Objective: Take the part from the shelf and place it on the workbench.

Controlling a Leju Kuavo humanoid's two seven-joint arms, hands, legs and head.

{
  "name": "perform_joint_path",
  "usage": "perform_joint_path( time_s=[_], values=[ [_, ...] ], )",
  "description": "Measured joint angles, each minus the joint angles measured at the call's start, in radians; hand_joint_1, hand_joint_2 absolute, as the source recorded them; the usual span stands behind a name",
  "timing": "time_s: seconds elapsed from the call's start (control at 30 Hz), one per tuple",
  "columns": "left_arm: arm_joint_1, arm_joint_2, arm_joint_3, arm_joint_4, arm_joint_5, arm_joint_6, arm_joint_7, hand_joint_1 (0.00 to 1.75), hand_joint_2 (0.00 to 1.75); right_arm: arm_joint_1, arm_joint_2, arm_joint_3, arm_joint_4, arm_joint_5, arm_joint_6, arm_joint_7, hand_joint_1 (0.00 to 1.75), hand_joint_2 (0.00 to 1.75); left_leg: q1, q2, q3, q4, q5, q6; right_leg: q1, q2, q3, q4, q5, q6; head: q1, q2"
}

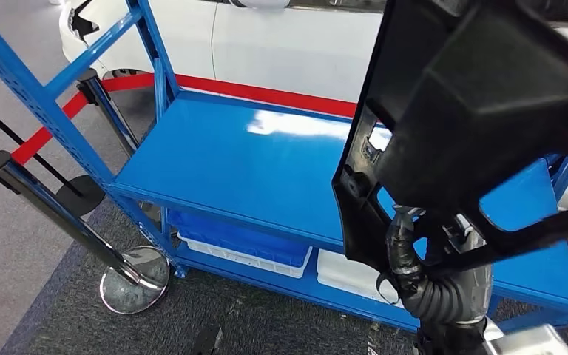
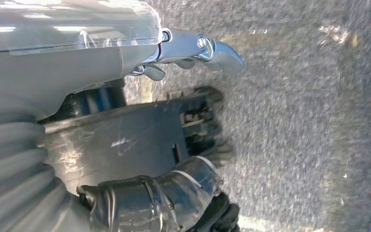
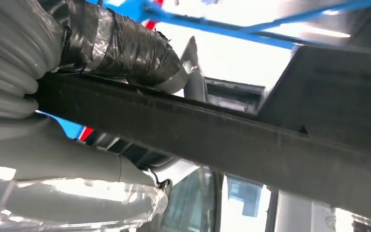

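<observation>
Now the black part (image 1: 481, 111) was lifted above the blue shelf (image 1: 237, 166), held by one hand: right hand gripped its bar, left hand was open. Beside the shelf stood a barrier post (image 1: 66, 214) and a white car (image 1: 288, 44)

No legible txt; part (image 1: 481, 111) moulded marks maybe, too blurred.

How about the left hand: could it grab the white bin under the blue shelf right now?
Probably not: the left hand is open, but the white bin sits tucked beneath the blue shelf board.
</observation>
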Motion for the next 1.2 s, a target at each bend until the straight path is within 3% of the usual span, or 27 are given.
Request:
perform_joint_path(
  time_s=[0.1,0.13,0.23,0.3,0.33,0.37,0.43,0.5,0.63,0.67,0.7,0.77,0.8,0.83,0.87,0.93,1.0,1.03,1.13,1.17,1.2],
  values=[
    [0.008,0.000,0.006,0.000,0.002,0.000,0.009,0.00,1.75,0.016,0.025,0.012,-0.018,-0.050,-0.001,-0.076,1.75,1.75,0.000,-0.002,-0.013,0.007,0.001,-0.012,0.003,0.000,-0.014,0.005,0.010,-0.024,0.000,0.000],
    [0.009,0.000,0.007,0.000,0.000,-0.001,0.015,0.00,1.75,0.018,0.033,0.019,-0.021,-0.062,0.001,-0.089,1.75,1.75,0.002,0.000,-0.020,0.022,-0.015,-0.017,0.003,-0.001,-0.017,0.003,0.015,-0.031,-0.002,0.000],
    [0.009,-0.001,0.010,0.000,-0.010,-0.004,0.035,0.00,1.75,0.022,0.054,0.038,-0.023,-0.092,0.008,-0.116,1.75,1.75,0.006,0.006,-0.070,0.167,-0.121,-0.029,0.006,-0.009,-0.029,-0.002,0.031,-0.048,-0.009,0.000],
    [0.009,-0.001,0.011,0.000,-0.018,-0.009,0.049,0.00,1.75,0.023,0.065,0.051,-0.023,-0.116,0.013,-0.132,1.75,1.75,0.007,0.006,-0.090,0.252,-0.162,-0.029,0.013,-0.013,-0.044,-0.002,0.043,-0.052,-0.009,0.000],
    [0.009,-0.001,0.012,0.000,-0.023,-0.013,0.056,0.00,1.75,0.023,0.070,0.058,-0.023,-0.133,0.016,-0.143,1.75,1.75,0.006,0.006,-0.080,0.252,-0.160,-0.025,0.016,-0.013,-0.052,-0.002,0.050,-0.053,-0.009,0.000],
    [0.008,-0.001,0.012,0.000,-0.028,-0.016,0.063,0.00,1.75,0.023,0.075,0.064,-0.022,-0.151,0.020,-0.155,1.75,1.75,0.004,0.006,-0.050,0.213,-0.143,-0.020,0.018,-0.014,-0.061,-0.003,0.057,-0.054,-0.008,0.000],
    [0.005,-0.001,0.012,0.000,-0.033,-0.019,0.075,0.00,1.75,0.021,0.086,0.074,-0.022,-0.183,0.026,-0.177,1.75,1.75,-0.004,0.006,0.043,0.068,-0.101,-0.006,0.020,-0.013,-0.076,-0.005,0.074,-0.053,-0.008,0.000],
    [0.000,-0.001,0.012,0.000,-0.034,-0.020,0.082,0.00,1.75,0.018,0.097,0.085,-0.020,-0.207,0.030,-0.194,1.75,1.75,-0.015,0.007,0.095,-0.032,-0.073,0.005,0.016,-0.013,-0.083,-0.013,0.093,-0.045,-0.009,0.000],
    [-0.001,0.000,0.012,0.000,-0.026,-0.019,0.087,0.00,1.75,0.013,0.112,0.101,-0.009,-0.251,0.036,-0.217,1.75,1.75,-0.025,0.007,0.086,-0.062,-0.033,0.020,0.009,-0.015,-0.081,-0.034,0.121,-0.023,-0.009,0.000],
    [-0.001,0.000,0.012,0.000,-0.022,-0.020,0.088,0.00,1.75,0.012,0.114,0.104,-0.005,-0.264,0.038,-0.222,1.75,1.75,-0.024,0.009,0.083,-0.075,-0.015,0.025,0.010,-0.014,-0.085,-0.025,0.102,-0.021,-0.009,0.000],
    [-0.001,0.000,0.013,0.000,-0.015,-0.020,0.090,0.00,1.75,0.010,0.115,0.106,-0.002,-0.278,0.039,-0.227,1.75,1.75,-0.021,0.011,0.075,-0.086,0.003,0.029,0.013,-0.013,-0.094,0.002,0.063,-0.019,-0.008,0.000],
    [-0.002,-0.001,0.018,0.000,0.005,-0.023,0.092,0.00,1.75,0.005,0.119,0.109,0.009,-0.320,0.042,-0.244,1.75,1.75,-0.019,0.014,0.047,-0.090,0.033,0.035,0.017,-0.011,-0.116,0.111,-0.047,-0.019,-0.005,0.000],
    [-0.002,-0.001,0.022,0.000,0.017,-0.025,0.091,0.00,1.75,0.004,0.122,0.109,0.016,-0.345,0.043,-0.256,1.75,1.75,-0.019,0.015,0.028,-0.087,0.044,0.035,0.017,-0.011,-0.121,0.167,-0.077,-0.018,-0.003,0.000],
    [-0.001,-0.001,0.027,0.000,0.031,-0.027,0.087,0.00,1.75,0.002,0.127,0.110,0.026,-0.374,0.044,-0.271,1.75,1.75,-0.019,0.016,0.009,-0.082,0.056,0.033,0.016,-0.012,-0.115,0.205,-0.081,-0.016,-0.002,0.000],
    [0.000,-0.001,0.033,0.000,0.044,-0.028,0.081,0.00,1.75,0.000,0.134,0.112,0.036,-0.398,0.044,-0.287,1.75,1.75,-0.017,0.017,-0.012,-0.075,0.066,0.030,0.016,-0.012,-0.095,0.210,-0.061,-0.014,-0.002,0.000],
    [0.003,-0.001,0.048,0.000,0.065,-0.028,0.066,0.00,1.75,-0.007,0.155,0.118,0.061,-0.424,0.039,-0.308,1.75,1.75,-0.012,0.017,-0.053,-0.054,0.081,0.020,0.012,-0.012,-0.012,0.132,-0.023,-0.008,-0.001,0.000],
    [0.010,0.000,0.062,0.000,0.077,-0.025,0.056,0.00,1.75,-0.013,0.180,0.130,0.083,-0.423,0.027,-0.312,1.75,1.75,-0.012,0.016,-0.083,-0.026,0.091,0.010,0.013,-0.010,0.069,0.019,-0.042,-0.011,0.000,0.000],
    [0.013,0.001,0.067,0.000,0.081,-0.023,0.054,0.00,1.75,-0.015,0.190,0.134,0.092,-0.420,0.022,-0.311,1.75,1.75,-0.014,0.015,-0.090,-0.016,0.095,0.005,0.014,-0.007,0.086,-0.012,-0.058,-0.016,0.001,0.000],
    [0.021,0.003,0.078,0.000,0.084,-0.021,0.056,0.00,1.75,-0.016,0.210,0.141,0.115,-0.414,0.016,-0.309,1.75,1.75,-0.012,0.010,-0.099,-0.004,0.102,-0.006,0.017,-0.006,0.074,-0.018,-0.050,-0.042,0.007,0.000],
    [0.022,0.003,0.080,0.000,0.085,-0.021,0.060,0.00,1.75,-0.017,0.216,0.142,0.121,-0.408,0.012,-0.306,1.75,1.75,-0.009,0.009,-0.107,0.011,0.080,-0.011,0.017,-0.009,0.065,-0.019,-0.040,-0.051,0.004,0.000],
    [0.023,0.004,0.083,0.000,0.084,-0.023,0.070,0.00,1.75,-0.017,0.221,0.143,0.126,-0.397,0.007,-0.299,1.75,1.75,-0.006,0.008,-0.117,0.041,0.040,-0.017,0.016,-0.011,0.055,-0.019,-0.029,-0.059,0.001,0.000]
  ],
)
